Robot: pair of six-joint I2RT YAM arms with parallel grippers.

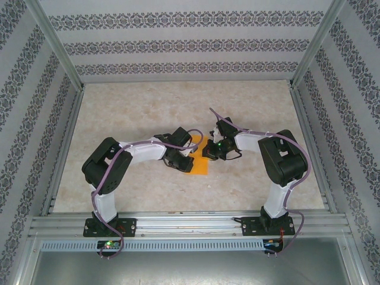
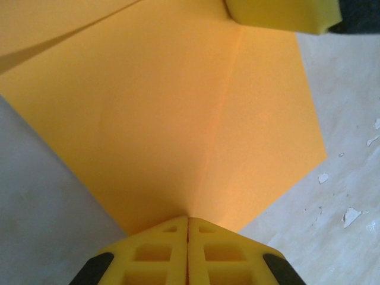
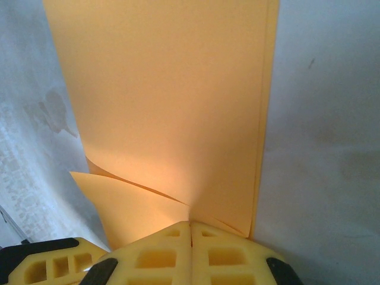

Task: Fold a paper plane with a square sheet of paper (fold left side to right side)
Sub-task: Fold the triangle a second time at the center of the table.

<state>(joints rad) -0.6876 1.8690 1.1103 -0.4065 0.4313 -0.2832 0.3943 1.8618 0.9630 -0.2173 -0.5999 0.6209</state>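
Locate the square sheet of paper (image 1: 200, 163) at the middle of the tabletop (image 1: 142, 107): bright orange, partly folded, lying between the left arm (image 1: 139, 149) and the right arm (image 1: 279, 160). Note both wrists angled down onto it from opposite sides, close together.

Read the left jaws as fully shut, yellow fingertips (image 2: 160, 249) pressed together and pinching a pointed end of the sheet (image 2: 178, 119), right on a faint crease running away up its middle. See the edge of a folded layer across the upper left of the left wrist view, and a yellow finger of the right arm (image 2: 279, 13) at the sheet's far edge.

Read the right jaws as fully shut too, fingertips (image 3: 160, 252) clamped on the near edge of the sheet (image 3: 172, 89), with layers parting slightly left of the pinch and a doubled edge down the right side. Note a finger of the left arm (image 3: 41, 267) just beside, at lower left.
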